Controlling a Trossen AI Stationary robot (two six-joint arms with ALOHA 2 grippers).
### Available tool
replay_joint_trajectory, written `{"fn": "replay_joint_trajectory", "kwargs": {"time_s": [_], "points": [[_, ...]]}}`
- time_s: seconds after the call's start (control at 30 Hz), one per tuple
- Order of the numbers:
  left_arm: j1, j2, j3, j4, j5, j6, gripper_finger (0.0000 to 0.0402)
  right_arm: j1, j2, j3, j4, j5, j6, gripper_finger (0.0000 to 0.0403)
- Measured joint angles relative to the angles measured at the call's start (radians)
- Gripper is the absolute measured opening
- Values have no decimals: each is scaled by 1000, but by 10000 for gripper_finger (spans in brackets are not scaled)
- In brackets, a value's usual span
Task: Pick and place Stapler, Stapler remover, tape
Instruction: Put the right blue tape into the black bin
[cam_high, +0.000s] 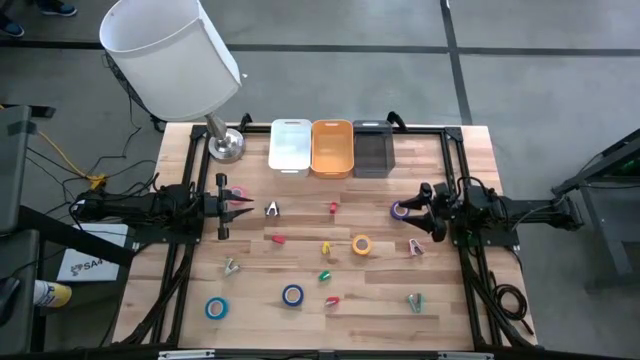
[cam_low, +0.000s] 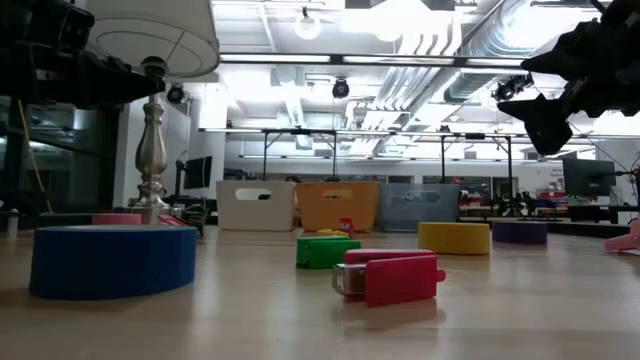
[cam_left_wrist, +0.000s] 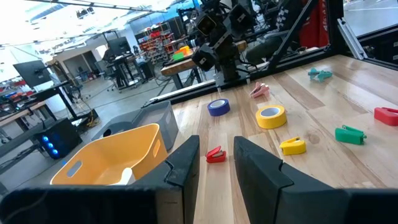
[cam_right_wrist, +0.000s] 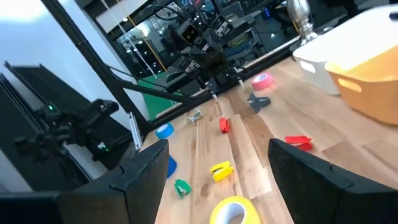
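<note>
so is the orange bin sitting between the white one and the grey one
Yes, in the high view the orange bin stands between the white bin and the grey bin.

Lab — exposed ducts (cam_low: 500, 60), workbenches (cam_left_wrist: 124, 59) behind.

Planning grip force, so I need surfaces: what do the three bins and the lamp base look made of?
The white bin, orange bin and grey bin look like moulded plastic: uniform colour, rounded rims, cut-out handles. The lamp base seems polished metal, silvery with bright reflections.

Left claw (cam_high: 226, 205) narrowly parted and empty; right claw (cam_high: 418, 219) wide apart, aloft
</note>
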Motion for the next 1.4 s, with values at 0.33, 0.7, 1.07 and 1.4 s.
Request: {"fn": "replay_joint_trajectory", "kwargs": {"time_s": [0.33,0.7,1.07,1.4], "points": [[0,0,0,0,0,0,96,-15,40,20,-42,37,237,266],[0,0,0,0,0,0,96,-160,289,233,-421,43,357,266],[0,0,0,0,0,0,96,-239,635,384,-656,37,392,266],[0,0,0,0,0,0,96,-276,904,496,-754,62,384,266]]}}
